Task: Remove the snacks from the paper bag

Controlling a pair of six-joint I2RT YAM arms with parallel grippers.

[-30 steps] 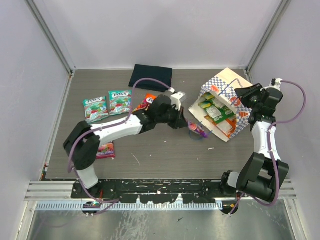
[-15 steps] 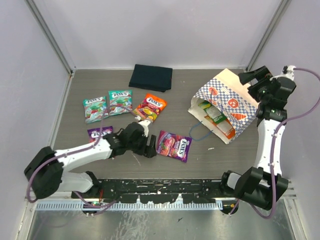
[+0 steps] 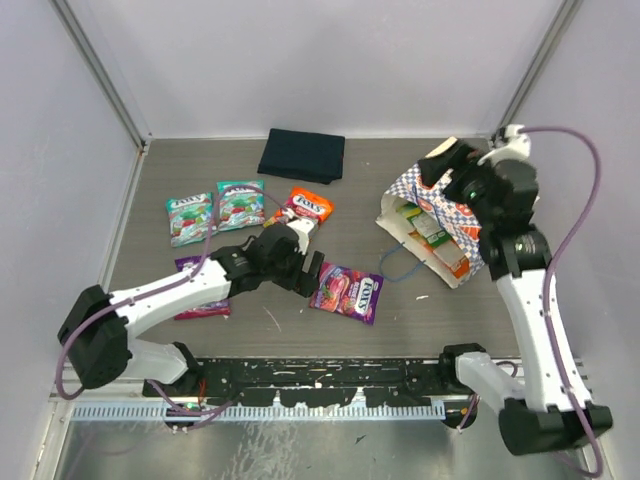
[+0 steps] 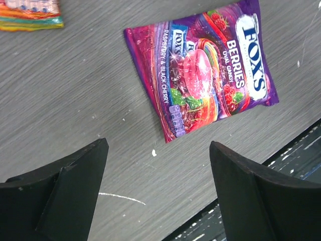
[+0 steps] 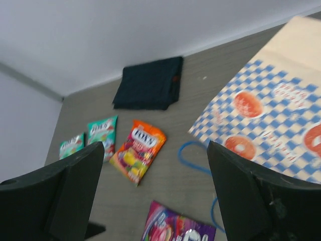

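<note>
The checkered paper bag (image 3: 455, 205) lies on its side at the right, mouth facing left, with green and orange snacks (image 3: 432, 228) showing inside. A purple pouch (image 3: 348, 291) lies flat on the table, just ahead of my open left gripper (image 3: 305, 270), which holds nothing (image 4: 158, 145). The same purple pouch (image 4: 200, 65) fills the left wrist view. My right gripper (image 3: 440, 163) hovers open and empty over the bag's back end; its view (image 5: 153, 145) looks down past the bag (image 5: 271, 115).
An orange pouch (image 3: 305, 206) and two teal pouches (image 3: 190, 218) (image 3: 240, 203) lie left of centre. Another purple pouch (image 3: 200, 292) lies partly under my left arm. A navy cloth (image 3: 302, 155) sits at the back. The blue cord handle (image 3: 400, 268) trails from the bag.
My left gripper carried the purple pouch from the bag's mouth to the table, opened and let go. The right gripper opened, released the bag and swung left over it.
</note>
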